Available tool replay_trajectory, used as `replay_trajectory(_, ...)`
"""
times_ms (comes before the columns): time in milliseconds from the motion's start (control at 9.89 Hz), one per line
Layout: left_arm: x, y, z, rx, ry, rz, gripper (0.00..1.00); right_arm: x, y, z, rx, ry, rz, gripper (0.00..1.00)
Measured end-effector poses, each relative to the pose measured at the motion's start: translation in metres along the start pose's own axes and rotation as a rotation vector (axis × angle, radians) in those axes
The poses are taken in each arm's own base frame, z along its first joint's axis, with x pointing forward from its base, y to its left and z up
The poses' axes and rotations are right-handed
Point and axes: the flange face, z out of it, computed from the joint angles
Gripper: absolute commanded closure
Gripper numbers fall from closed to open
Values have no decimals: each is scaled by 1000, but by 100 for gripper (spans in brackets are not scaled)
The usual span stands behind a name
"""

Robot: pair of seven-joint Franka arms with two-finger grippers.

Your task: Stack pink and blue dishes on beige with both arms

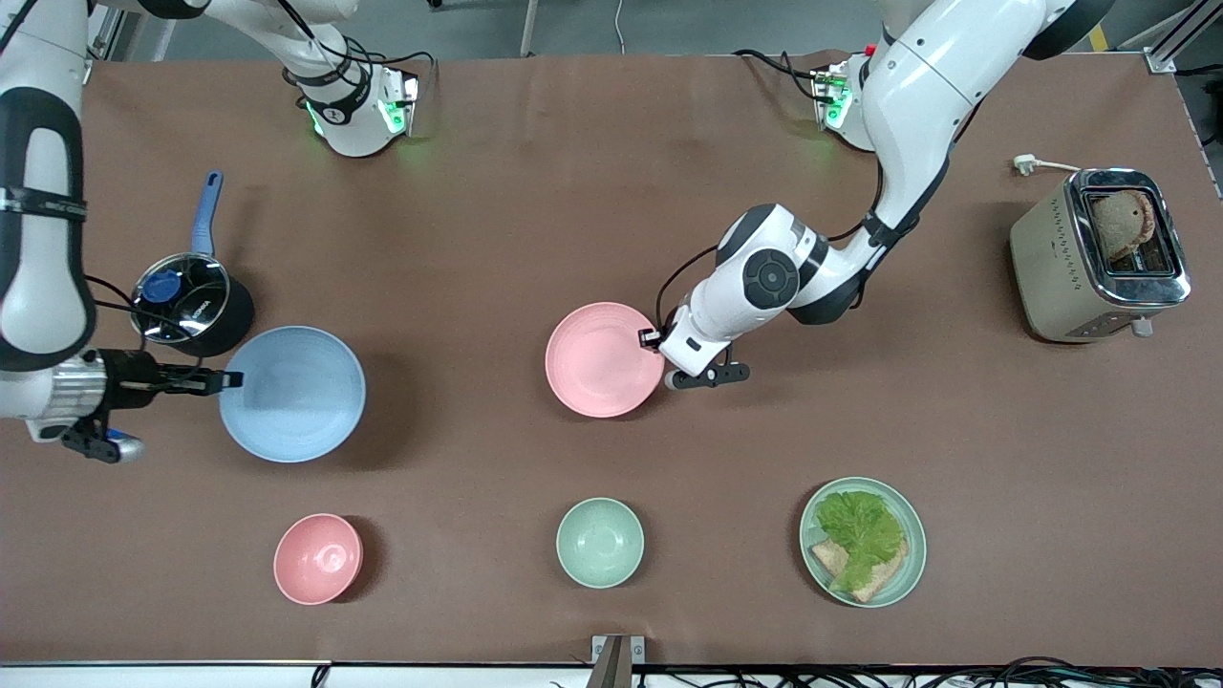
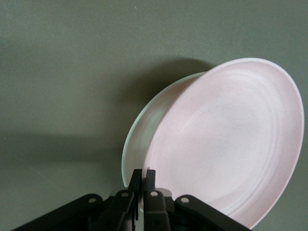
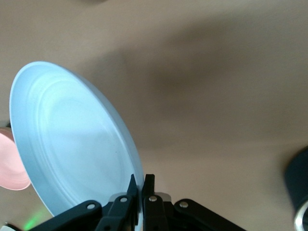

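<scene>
Scene: a brown table seen from above, with two white robot arms reaching in from the top edge.
Left gripper (image 1: 659, 336): fingers pinched together on the rim of the pink plate (image 1: 604, 359), at the edge toward the left arm's end of the table; the wrist view shows the two black fingers (image 2: 142, 188) clamped on the rim.
Pink plate: near the middle of the table, tilted, held up off the surface with its shadow on the table below.
Beige plate: the left wrist view shows a pale rim (image 2: 144, 126) peeking out under the pink plate; its colour there is hard to judge, and in the front view it is hidden.
Right gripper (image 1: 232, 380): fingers closed on the rim of the blue plate (image 1: 292, 393); the right wrist view shows the fingers (image 3: 142, 192) gripping the plate's edge.
Blue plate: toward the right arm's end of the table, tilted and lifted, beside a black saucepan (image 1: 191, 304) with a blue handle.
Pink bowl (image 1: 318, 558): nearer the front camera than the blue plate.
Pale green bowl (image 1: 600, 541): nearer the front camera than the pink plate.
Green plate (image 1: 912, 564): holds lettuce (image 1: 860, 526) and bread, toward the left arm's end.
Toaster (image 1: 1089, 258): at the left arm's end, with a slice of bread in its slot.
</scene>
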Motion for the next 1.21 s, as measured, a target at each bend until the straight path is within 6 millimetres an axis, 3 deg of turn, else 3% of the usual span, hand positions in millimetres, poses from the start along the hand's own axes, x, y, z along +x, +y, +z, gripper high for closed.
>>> replay_trajectory(101,-3,-3,6,10,-7,4,89,-1,-16,6,0,-11,18,99)
replay_trajectory(202,-7,-7,11,22,-15,7,71,-4,-35,11,1,-14,39,99)
replay_trajectory(303,-10,-11,16,30,-22,7,14,-11,-61,18,3,-9,60,99)
replay_trajectory(404,-11,-12,17,32,-22,9,0,-20,-93,30,8,1,81,99)
replay_trajectory(607,-4,-7,-5,23,17,22,0,-49,-155,69,23,41,106,99)
replay_trajectory(708,1,-3,-37,28,54,38,0,-66,-185,94,30,61,121,99)
replay_trajectory(809,5,-3,-78,61,97,81,0,-84,-214,121,29,75,125,99)
replay_trajectory(910,13,-16,-122,123,128,150,0,-102,-239,145,20,78,124,99)
replay_trajectory(1213,36,-70,-236,224,222,230,0,-156,-293,218,46,126,123,99)
